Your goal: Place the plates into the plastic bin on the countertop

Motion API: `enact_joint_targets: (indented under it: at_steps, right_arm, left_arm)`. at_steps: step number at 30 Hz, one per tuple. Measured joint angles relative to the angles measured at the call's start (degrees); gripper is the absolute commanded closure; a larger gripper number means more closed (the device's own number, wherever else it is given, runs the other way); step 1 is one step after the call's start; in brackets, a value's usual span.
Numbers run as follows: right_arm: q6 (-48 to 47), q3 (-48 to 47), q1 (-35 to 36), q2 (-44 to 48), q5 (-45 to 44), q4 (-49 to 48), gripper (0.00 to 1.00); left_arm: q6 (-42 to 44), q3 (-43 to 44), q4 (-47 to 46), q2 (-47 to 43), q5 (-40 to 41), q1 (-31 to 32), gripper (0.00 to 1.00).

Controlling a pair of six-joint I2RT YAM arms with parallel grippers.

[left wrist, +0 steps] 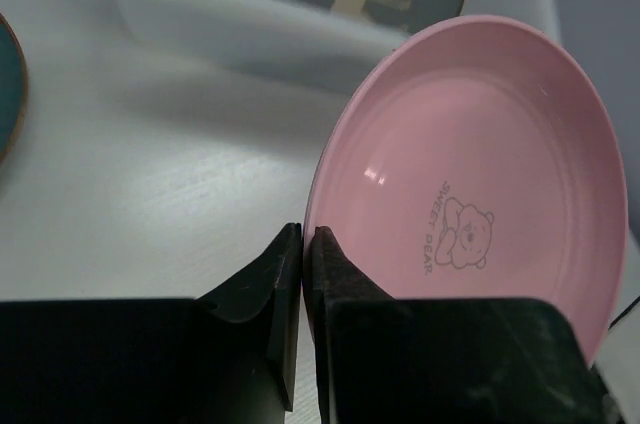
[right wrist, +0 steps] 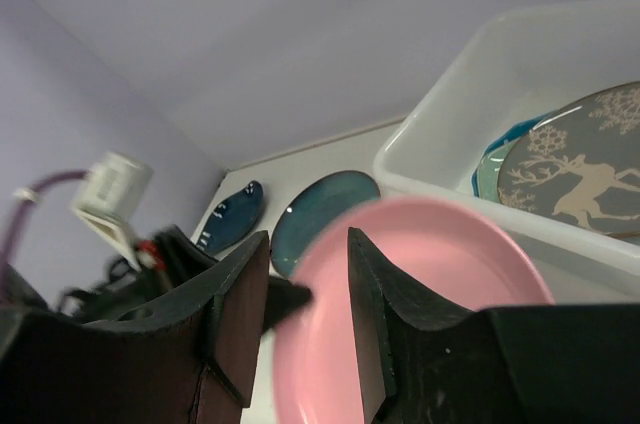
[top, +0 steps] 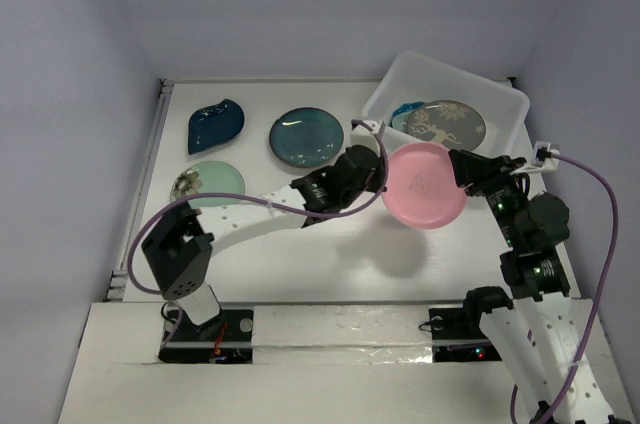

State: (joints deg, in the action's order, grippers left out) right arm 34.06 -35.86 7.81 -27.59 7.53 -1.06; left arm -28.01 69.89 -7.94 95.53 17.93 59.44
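The round glossy pink ceramic plate (top: 425, 186), printed with a small bear, hangs tilted in the air just in front of the translucent white rectangular plastic bin (top: 390, 84), and it looks like the step in hand is carrying it to that bin. The left gripper (left wrist: 307, 234) is pinched tight on the plate's near rim. The right gripper (right wrist: 307, 236) sits at the opposite edge with its jaws part-way apart and the pink rim showing between them; I cannot tell whether they press on it. The next move probably calls for lifting the plate over the bin's near wall, levelling it and lowering it onto the stack inside before letting go, with the right arm kept clear of the path. By count, one plate is aloft. At least two lie in the bin: a grey round deer-pattern plate (top: 445, 124) on top of a bright blue one (top: 405, 112); a paler edge beneath may be a third. Three remain on the flat white countertop (top: 300, 264): a navy leaf-shaped dish (top: 215, 124), a dark teal round plate (top: 307, 136) and a pale green round plate (top: 208, 184).
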Motion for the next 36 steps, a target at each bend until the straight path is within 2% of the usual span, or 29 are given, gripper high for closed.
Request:
enact_joint_targets:
  at_steps: [3, 6, 11, 15, 17, 20, 22, 23, 24, 26, 27, 30, 33, 35, 36]
  right_arm:
    - [-0.3, -0.2, 0.0, 2.3, -1.7, 1.1, 0.57]
    - [-0.9, -1.2, 0.0, 3.9, -3.7, 2.9, 0.57]
    - [-1.7, -2.4, 0.0, 7.3, -5.9, 5.4, 0.57]
    - [-2.2, -2.9, 0.0, 10.0, -7.4, 5.9, 0.57]
    - [-2.4, -3.1, 0.0, 10.3, -7.8, 6.0, 0.57]
    - [-2.4, -3.1, 0.0, 10.3, -7.8, 6.4, 0.57]
    - [-2.4, -3.1, 0.0, 10.3, -7.8, 6.6, 0.57]
    - [-2.4, -3.1, 0.0, 10.3, -7.8, 6.6, 0.57]
    - [-2.4, -3.1, 0.0, 10.2, -7.8, 6.6, 0.57]
    - [-2.4, -3.1, 0.0, 10.0, -7.8, 6.6, 0.57]
    - [-2.4, -3.1, 0.0, 9.9, -7.8, 6.6, 0.57]
    - [-2.4, -3.0, 0.0, 9.5, -7.8, 6.6, 0.57]
    - [-2.4, -2.9, 0.0, 9.0, -7.8, 6.5, 0.57]
    - [-2.4, -2.7, 0.0, 8.4, -7.6, 6.1, 0.58]
    - [-2.4, -2.6, 0.0, 8.0, -7.3, 6.1, 0.63]
  left_arm:
    - [0.1, 1.6, -1.7, -4.0, 0.0, -2.1, 1.00]
    - [0.2, 9.6, -0.9, -1.4, -1.5, -5.8, 1.00]
    - [0.1, 34.3, 1.0, 15.1, -6.0, -12.4, 1.00]
    - [0.1, 55.7, 7.2, 31.3, -7.7, -15.4, 1.00]
    - [-0.3, 63.6, 8.7, 38.5, -9.1, -16.3, 1.00]
    - [-1.5, 65.0, 9.6, 43.4, -10.9, -17.0, 0.97]
    - [-2.4, 63.9, 9.6, 45.0, -11.8, -17.1, 0.91]
    - [-3.1, 63.5, 9.5, 45.6, -12.5, -17.1, 0.86]
    - [-3.8, 63.4, 8.9, 46.2, -13.3, -17.1, 0.75]
    - [-5.2, 63.4, 7.0, 47.0, -14.8, -17.1, 0.66]
    - [-5.6, 63.5, 6.7, 47.3, -15.3, -17.0, 0.57]
    - [-6.4, 63.6, 5.0, 47.3, -17.4, -17.0, 0.47]
    - [-6.3, 62.6, 2.5, 46.9, -18.3, -17.0, 0.46]
    - [-5.4, 58.6, 1.8, 44.8, -18.3, -17.0, 0.46]
    - [-4.8, 56.0, 1.7, 43.1, -18.0, -17.0, 0.47]
